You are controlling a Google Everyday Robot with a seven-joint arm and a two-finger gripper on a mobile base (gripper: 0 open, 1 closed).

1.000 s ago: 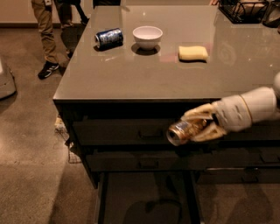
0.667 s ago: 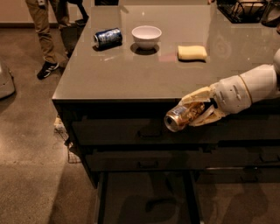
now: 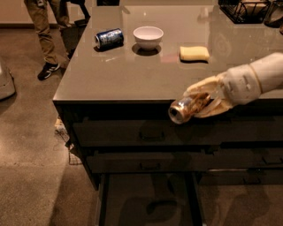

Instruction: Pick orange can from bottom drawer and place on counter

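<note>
My gripper (image 3: 201, 101) comes in from the right on a white arm and is shut on the orange can (image 3: 185, 107). It holds the can on its side, silver end facing me, level with the counter's front edge. The counter (image 3: 132, 70) is a glossy grey-brown top over a dark cabinet. The bottom drawer (image 3: 148, 201) is pulled open below, its dark floor bare where it shows.
On the counter lie a dark blue can (image 3: 108, 38) on its side, a white bowl (image 3: 148, 37) and a yellow sponge (image 3: 194, 53). A black wire rack (image 3: 247, 9) stands at the back right. A person's legs (image 3: 46, 39) stand at the far left.
My gripper has lifted the orange can up from in front of the top drawer to the counter's front edge.
</note>
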